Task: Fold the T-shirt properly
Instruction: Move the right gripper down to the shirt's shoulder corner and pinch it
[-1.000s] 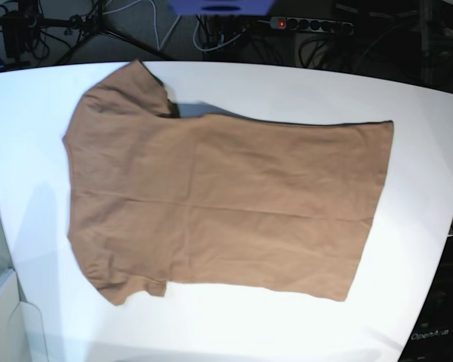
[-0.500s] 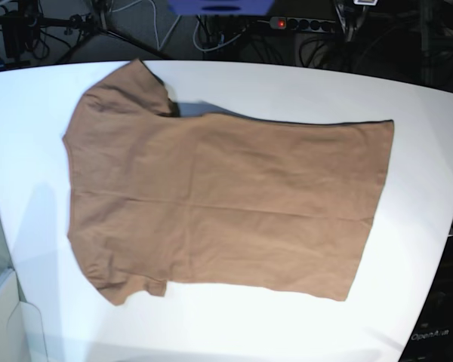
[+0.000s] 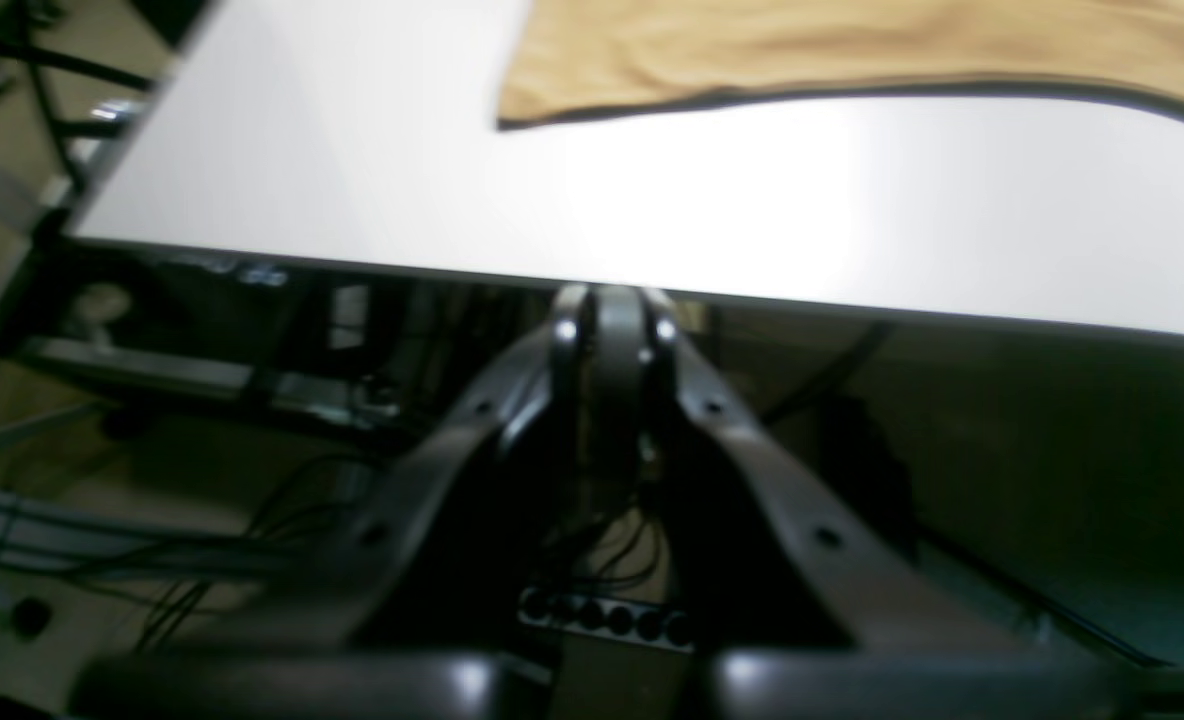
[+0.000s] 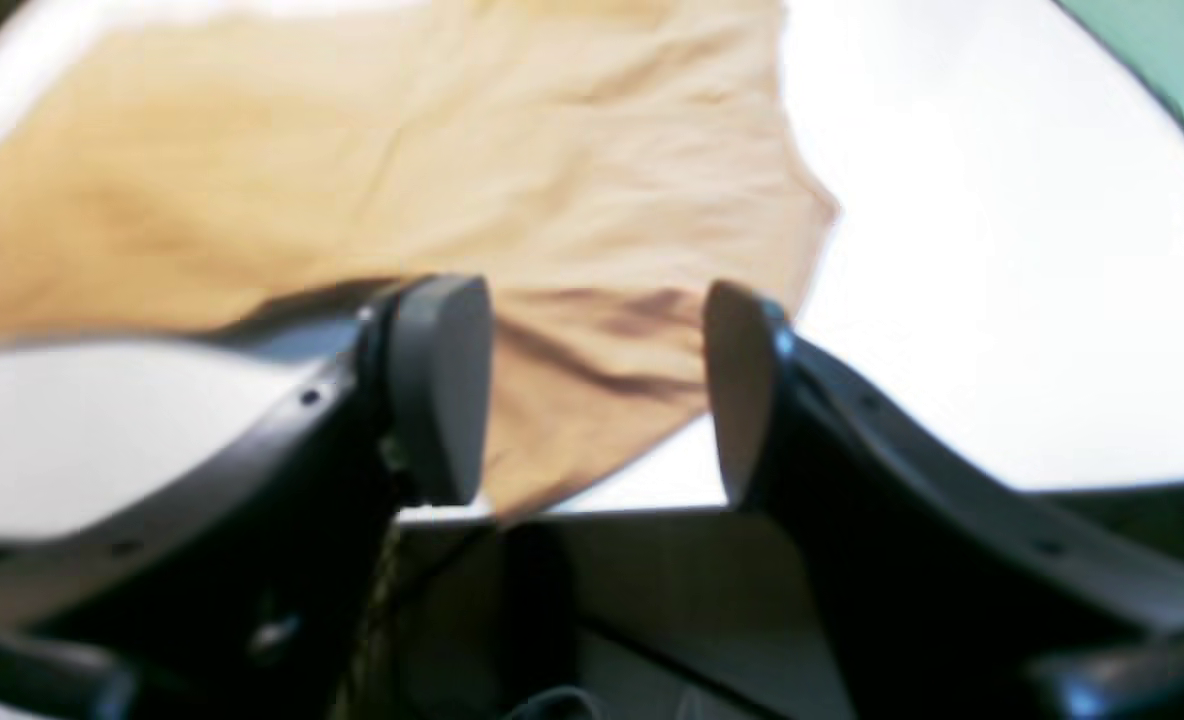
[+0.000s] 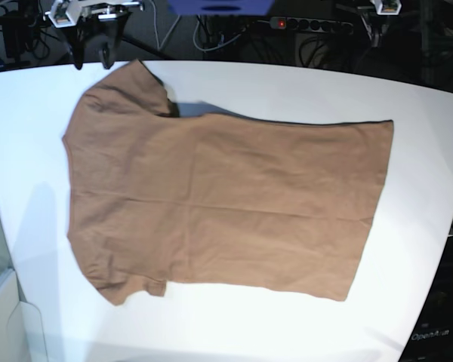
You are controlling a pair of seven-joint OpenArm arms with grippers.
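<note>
Flat across the white surface (image 5: 408,249) lies the tan T-shirt (image 5: 226,204), spread out with its sleeves toward the base view's left and its hem toward the right. Up at the far left corner the right gripper (image 5: 90,55) hangs just beyond the surface's edge near the upper sleeve, jaws apart and empty. The left gripper (image 3: 612,325) sits off the far edge by the hem corner, jaws pressed together with nothing between them.
</note>
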